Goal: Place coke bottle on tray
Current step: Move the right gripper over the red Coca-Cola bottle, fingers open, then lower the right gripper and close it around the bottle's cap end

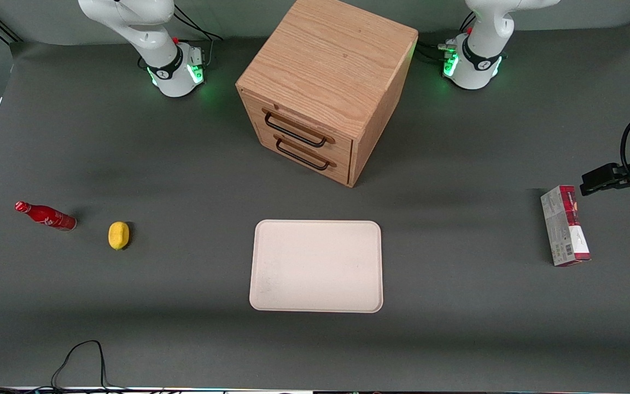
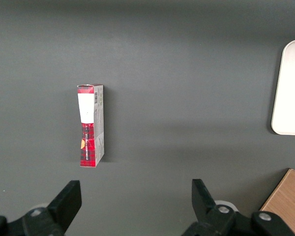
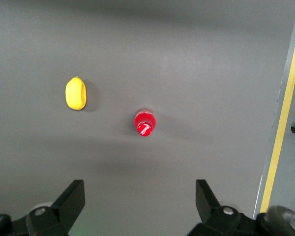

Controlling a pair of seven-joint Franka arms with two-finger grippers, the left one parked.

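The coke bottle [image 1: 46, 215], slim and red with a red cap, stands on the grey table at the working arm's end; the right wrist view looks down on its cap [image 3: 144, 122]. The cream tray [image 1: 316, 266] lies flat at the table's middle, in front of the wooden drawer cabinet and nearer the front camera, with nothing on it. My right gripper [image 3: 139, 183] hangs high over the table, open, with only bare table between its fingers [image 3: 74, 194]; the bottle is well apart from them. The front view does not show this gripper.
A yellow lemon [image 1: 118, 235] lies beside the bottle, between it and the tray. The wooden drawer cabinet [image 1: 326, 82] stands at the table's back. A red-and-white carton [image 1: 565, 225] lies toward the parked arm's end. The table's edge with yellow tape [image 3: 285, 108] runs near the bottle.
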